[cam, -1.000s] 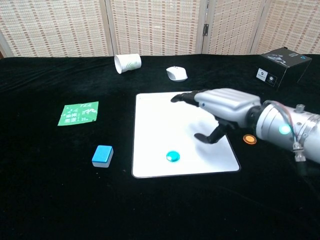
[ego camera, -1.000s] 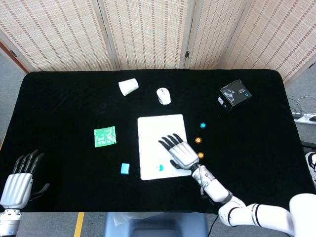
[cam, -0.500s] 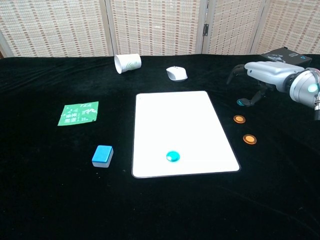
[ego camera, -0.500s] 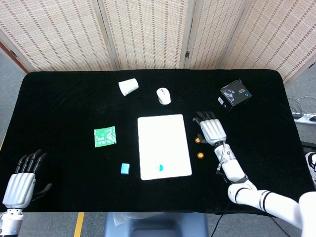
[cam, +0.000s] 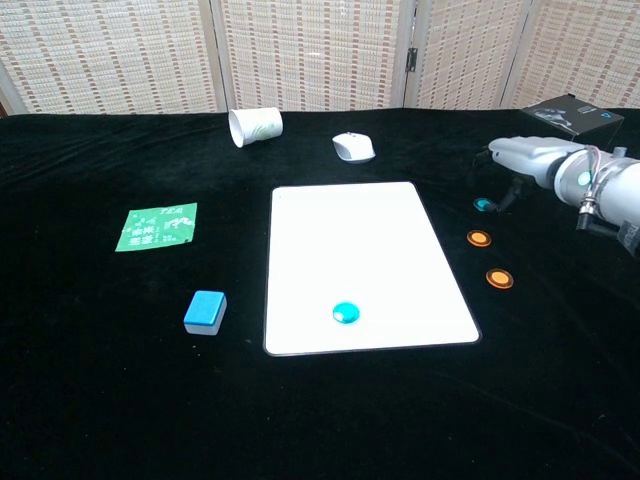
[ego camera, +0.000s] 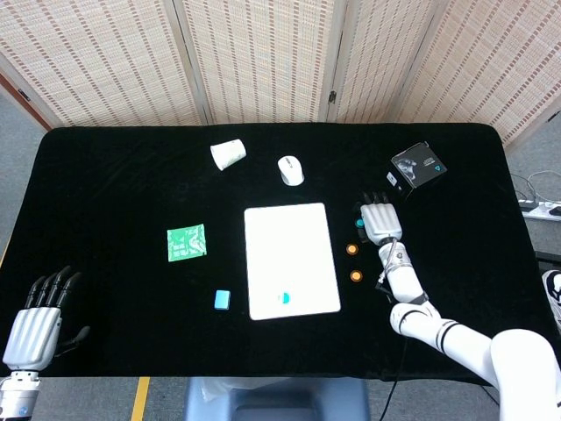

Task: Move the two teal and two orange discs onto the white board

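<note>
The white board (ego camera: pixel 292 246) (cam: pixel 350 240) lies mid-table with one teal disc (ego camera: pixel 284 297) (cam: pixel 346 312) on its near end. Right of the board, on the black cloth, lie the second teal disc (ego camera: pixel 359 225) (cam: pixel 484 205) and two orange discs (ego camera: pixel 351 249) (ego camera: pixel 356 275) (cam: pixel 479 239) (cam: pixel 498 278). My right hand (ego camera: pixel 379 220) (cam: pixel 527 158) hovers low just right of that teal disc, fingers apart and thumb pointing down beside it, holding nothing. At the bottom left edge of the head view my left hand (ego camera: pixel 35 323) stays open and off the table.
A tipped paper cup (ego camera: pixel 228 154) (cam: pixel 254 126) and a white mouse (ego camera: pixel 291 170) (cam: pixel 353 148) lie behind the board. A black box (ego camera: pixel 416 168) (cam: pixel 565 120) stands just behind my right hand. A green packet (ego camera: pixel 187 242) and a blue block (ego camera: pixel 222 300) lie left of the board.
My right hand left the board, where it had been above the teal disc, and swung right and back to the second teal disc. The discs have not moved.
</note>
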`<state>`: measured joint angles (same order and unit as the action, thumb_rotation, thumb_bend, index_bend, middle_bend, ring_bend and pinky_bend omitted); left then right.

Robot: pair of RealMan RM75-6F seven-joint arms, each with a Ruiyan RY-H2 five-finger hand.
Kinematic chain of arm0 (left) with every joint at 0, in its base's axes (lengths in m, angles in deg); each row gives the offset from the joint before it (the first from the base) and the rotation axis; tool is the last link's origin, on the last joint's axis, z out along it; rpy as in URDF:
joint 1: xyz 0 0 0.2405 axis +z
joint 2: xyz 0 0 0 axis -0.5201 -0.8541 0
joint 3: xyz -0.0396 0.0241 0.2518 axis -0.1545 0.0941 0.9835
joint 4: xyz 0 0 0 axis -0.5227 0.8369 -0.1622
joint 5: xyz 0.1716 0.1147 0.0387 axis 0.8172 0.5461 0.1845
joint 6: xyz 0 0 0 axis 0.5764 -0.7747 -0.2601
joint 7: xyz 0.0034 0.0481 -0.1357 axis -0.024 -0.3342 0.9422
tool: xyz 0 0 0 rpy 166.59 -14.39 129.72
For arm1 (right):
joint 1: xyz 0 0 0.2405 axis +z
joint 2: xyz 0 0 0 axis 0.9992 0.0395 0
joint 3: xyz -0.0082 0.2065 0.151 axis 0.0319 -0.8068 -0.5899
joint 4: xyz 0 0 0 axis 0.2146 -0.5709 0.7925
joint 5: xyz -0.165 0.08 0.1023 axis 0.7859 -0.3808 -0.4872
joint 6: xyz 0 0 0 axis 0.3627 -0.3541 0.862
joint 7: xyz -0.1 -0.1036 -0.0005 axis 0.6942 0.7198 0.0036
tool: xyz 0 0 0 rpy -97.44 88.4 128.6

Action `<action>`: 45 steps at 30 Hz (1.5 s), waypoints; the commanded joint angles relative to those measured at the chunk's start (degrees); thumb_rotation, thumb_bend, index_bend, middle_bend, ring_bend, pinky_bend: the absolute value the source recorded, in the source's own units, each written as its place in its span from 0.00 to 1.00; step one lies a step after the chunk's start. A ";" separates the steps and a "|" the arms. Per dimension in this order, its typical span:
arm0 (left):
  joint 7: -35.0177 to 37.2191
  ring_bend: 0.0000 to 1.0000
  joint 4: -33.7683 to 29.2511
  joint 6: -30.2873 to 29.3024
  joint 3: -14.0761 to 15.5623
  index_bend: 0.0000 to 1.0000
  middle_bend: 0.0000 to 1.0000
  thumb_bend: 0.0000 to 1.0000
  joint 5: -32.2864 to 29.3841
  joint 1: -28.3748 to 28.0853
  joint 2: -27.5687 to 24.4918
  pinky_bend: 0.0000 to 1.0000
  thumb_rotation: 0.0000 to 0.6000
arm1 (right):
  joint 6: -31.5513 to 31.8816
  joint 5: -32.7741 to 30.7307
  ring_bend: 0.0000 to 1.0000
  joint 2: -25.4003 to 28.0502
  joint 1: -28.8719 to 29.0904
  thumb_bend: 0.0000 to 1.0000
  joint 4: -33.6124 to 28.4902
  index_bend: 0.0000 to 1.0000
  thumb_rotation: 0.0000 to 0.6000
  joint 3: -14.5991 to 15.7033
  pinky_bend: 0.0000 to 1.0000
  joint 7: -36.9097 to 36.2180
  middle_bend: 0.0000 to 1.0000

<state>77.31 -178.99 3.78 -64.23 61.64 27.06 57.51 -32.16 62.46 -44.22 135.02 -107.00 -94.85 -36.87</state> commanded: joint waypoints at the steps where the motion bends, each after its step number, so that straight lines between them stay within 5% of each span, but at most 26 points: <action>1: 0.10 0.04 0.06 0.01 0.01 0.10 0.01 0.28 -0.01 0.01 -0.01 0.00 1.00 | -0.61 -0.82 0.00 -0.97 0.55 0.47 1.76 0.34 1.00 -0.07 0.00 -0.16 0.12; 45: 1.13 0.03 1.60 0.38 0.00 0.10 0.01 0.28 -0.69 0.09 0.39 0.00 1.00 | -1.63 -1.01 0.00 -4.62 1.66 0.48 8.05 0.42 1.00 0.36 0.00 0.38 0.17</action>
<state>78.44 -177.40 4.14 -64.24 60.96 27.15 57.90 -33.73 61.50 -48.78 136.63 -99.01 -94.49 -36.57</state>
